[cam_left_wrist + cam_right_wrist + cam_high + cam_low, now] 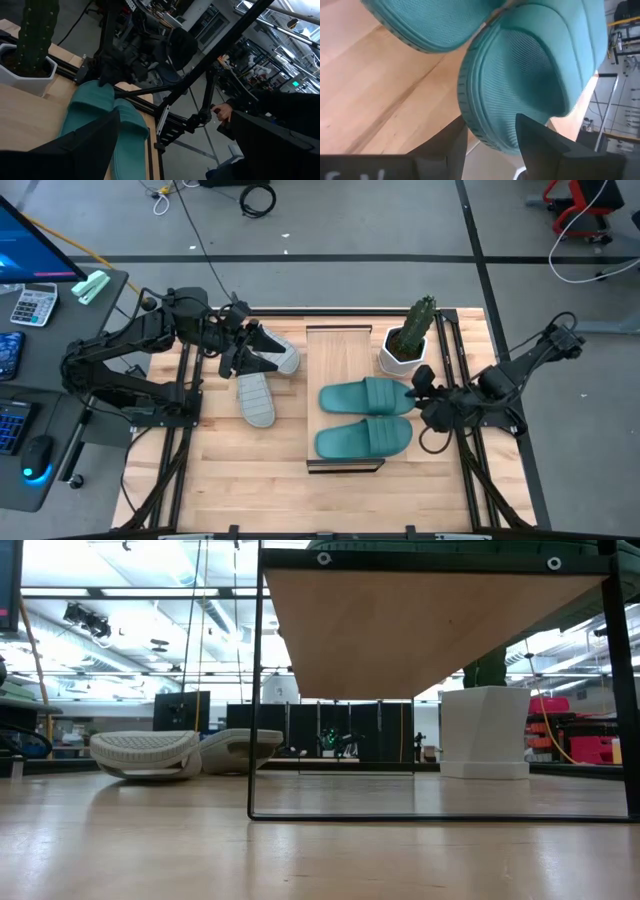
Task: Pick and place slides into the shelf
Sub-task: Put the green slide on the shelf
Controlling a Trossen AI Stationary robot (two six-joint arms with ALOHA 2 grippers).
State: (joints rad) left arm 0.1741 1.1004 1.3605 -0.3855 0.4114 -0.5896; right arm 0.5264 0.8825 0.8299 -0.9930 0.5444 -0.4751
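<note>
Both teal slides [367,416] lie side by side on the shelf [338,340], toes toward the right arm; the two grey slides are still on the bench [220,480] to the shelf's left – one [256,399] lying flat, the other [277,356] just beside it, under the left gripper [238,345]. That gripper's fingers [95,145] are spread wide and hold nothing, while the step in hand is the right gripper's, at the teal slides; picking up the upper grey slide is still to come. To do it well, drop the fingers astride the wide strap or one sole edge, close firmly on the rubber, then lift clear before crossing to the free stretch of shelf beside the cactus pot [403,351]. The right gripper [420,385] sits at the teal toes, fingers [540,145] partly apart – not gripping
</note>
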